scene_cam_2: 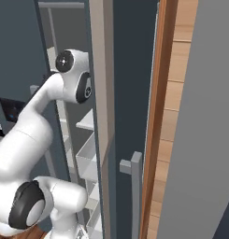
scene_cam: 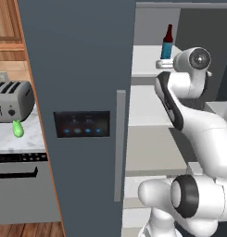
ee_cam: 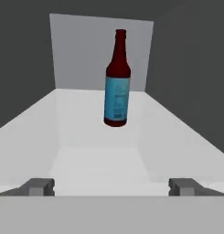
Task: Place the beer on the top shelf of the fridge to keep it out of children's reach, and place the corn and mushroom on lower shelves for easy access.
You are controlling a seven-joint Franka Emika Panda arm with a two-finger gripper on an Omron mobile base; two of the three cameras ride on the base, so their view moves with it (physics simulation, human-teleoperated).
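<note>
The fridge (scene_cam: 78,69) is open; the beer (ee_cam: 117,80) stands on the top shelf (ee_cam: 86,137), neck up, base down, straight; the gripper (ee_cam: 111,186) is in front of it, jaws wide apart, holding nothing; the corn (scene_cam: 17,129) lies on the counter (scene_cam: 17,141) by the toaster (scene_cam: 12,101).

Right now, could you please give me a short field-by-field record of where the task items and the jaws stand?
beer: upright on the top shelf, free of the jaws
gripper: jaws open, drawn back from the bottle
corn: on the counter in front of the toaster
fridge: door open
</note>
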